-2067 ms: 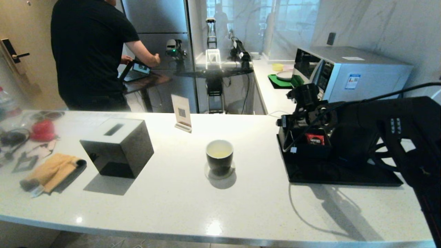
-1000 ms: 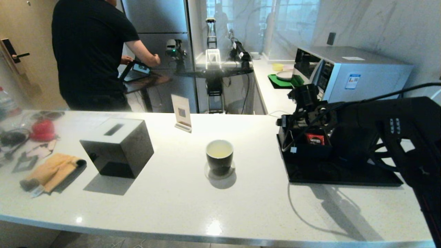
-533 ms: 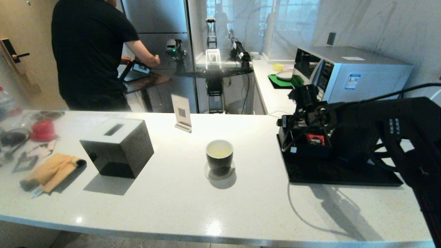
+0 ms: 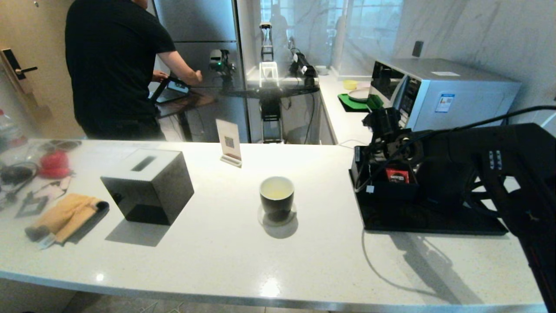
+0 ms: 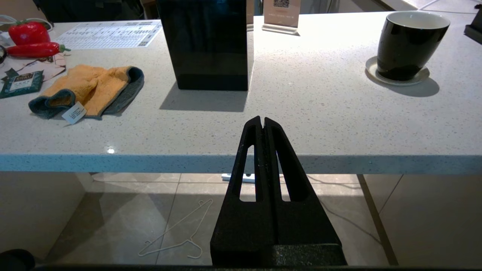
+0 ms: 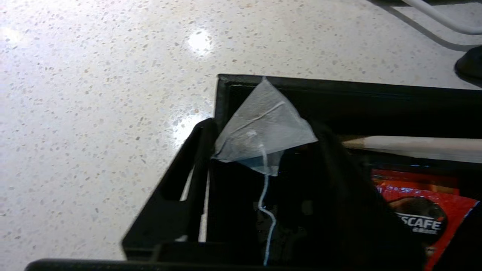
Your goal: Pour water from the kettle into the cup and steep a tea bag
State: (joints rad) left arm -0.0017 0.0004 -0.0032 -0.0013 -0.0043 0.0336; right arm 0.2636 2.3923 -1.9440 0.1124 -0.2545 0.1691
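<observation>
At the far-right black tray (image 4: 430, 221), right claw (image 6: 263, 150) is closing on the tea bag (image 6: 263, 131), string dangling. Risks: string snags the box edge on lift, or the thin pouch slips out. Cup (image 4: 277, 198) with water (image 4: 276, 189) sits mid-worktop (image 4: 217, 261), well apart. Left claw (image 5: 262, 126) together, parked just off the near edge. Red packet (image 6: 421, 214) reads "NESCAFE", partly hidden.

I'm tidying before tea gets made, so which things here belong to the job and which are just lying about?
Job: cup, water in it, tea bag about to be pinched by right gripper.
Lying about: black box, orange cloth, red packet, sign card, microwave; left gripper parked.
</observation>
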